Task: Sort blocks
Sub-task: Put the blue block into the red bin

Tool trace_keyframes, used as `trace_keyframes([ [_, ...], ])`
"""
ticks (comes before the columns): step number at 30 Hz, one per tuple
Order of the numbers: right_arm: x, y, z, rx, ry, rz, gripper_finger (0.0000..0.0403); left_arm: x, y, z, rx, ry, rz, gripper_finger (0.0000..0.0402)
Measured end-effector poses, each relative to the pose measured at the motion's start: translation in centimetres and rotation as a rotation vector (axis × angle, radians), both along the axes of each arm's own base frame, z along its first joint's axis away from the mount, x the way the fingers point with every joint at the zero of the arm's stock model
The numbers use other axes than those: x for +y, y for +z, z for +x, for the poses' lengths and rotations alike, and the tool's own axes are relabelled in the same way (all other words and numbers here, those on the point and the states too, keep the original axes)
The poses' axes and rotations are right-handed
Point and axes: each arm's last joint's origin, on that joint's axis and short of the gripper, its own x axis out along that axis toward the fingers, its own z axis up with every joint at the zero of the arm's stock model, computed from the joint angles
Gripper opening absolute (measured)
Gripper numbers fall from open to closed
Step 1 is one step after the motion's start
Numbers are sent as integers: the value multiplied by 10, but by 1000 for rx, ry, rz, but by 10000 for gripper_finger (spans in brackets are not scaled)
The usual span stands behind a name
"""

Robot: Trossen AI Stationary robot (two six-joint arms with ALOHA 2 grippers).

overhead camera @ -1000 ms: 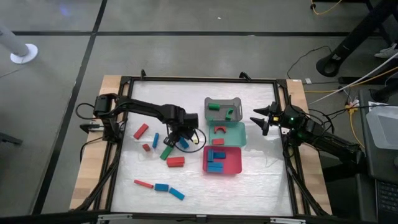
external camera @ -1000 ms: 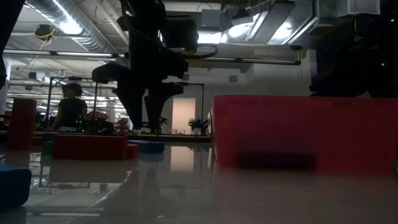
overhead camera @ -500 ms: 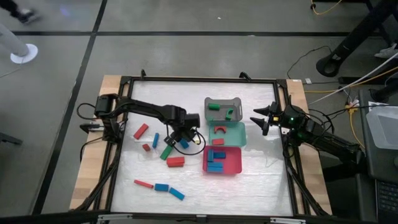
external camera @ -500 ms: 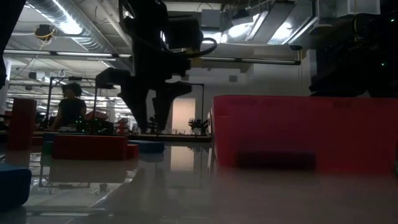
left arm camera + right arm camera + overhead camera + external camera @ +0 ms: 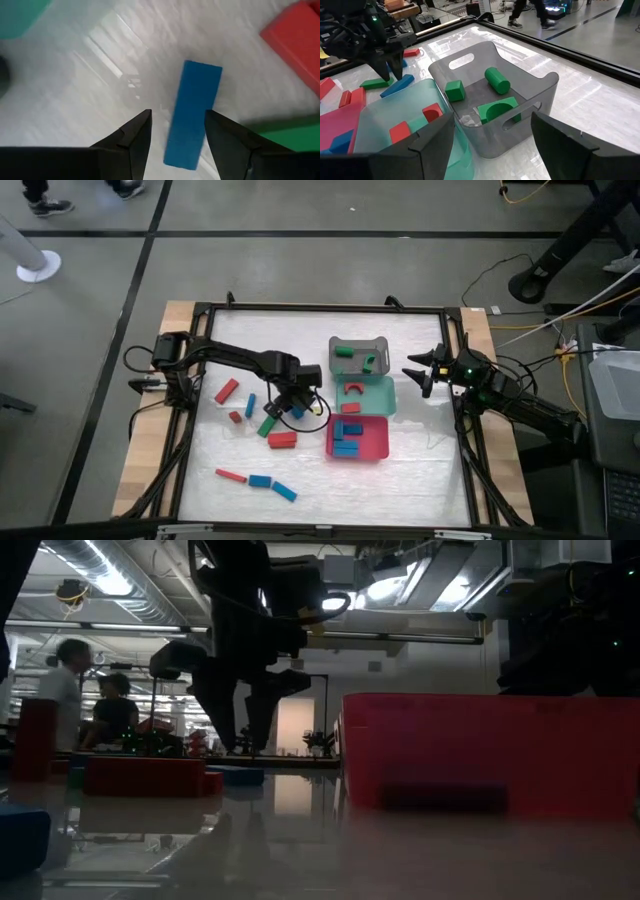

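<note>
Three trays are set in a column right of the desk [image 5: 420,480] centre: the far tray [image 5: 358,355], the middle tray [image 5: 366,395] and the near tray [image 5: 360,438], each holding blocks. Left of them, the left end effector [image 5: 289,406] is placed over a bar block [image 5: 194,113], apparently straddling it. Three more blocks [image 5: 259,479] lie in a row near the front edge. The right end effector [image 5: 418,370] is held right of the trays.

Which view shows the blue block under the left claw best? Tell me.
The left wrist view: the blue block lies between the open left claw fingers. The high view shows a sliver; the right wrist view shows it small and distant.
</note>
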Motion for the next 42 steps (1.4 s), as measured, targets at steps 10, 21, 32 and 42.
trace_keyframes([
  [10, 0, 0, 0, 0, 0, 0, 264, -7, 0, 1, -11, -45, -18, 170],
  [21, 0, 0, 0, 0, 0, 0, 264, -7, -3, 1, 2, -34, -20, 170],
  [32, 0, 0, 0, 0, 0, 0, 264, -9, -33, 10, 59, -28, -4, 170],
  [42, 0, 0, 0, 0, 0, 0, 264, -7, -28, 9, 71, 0, 42, 109],
])
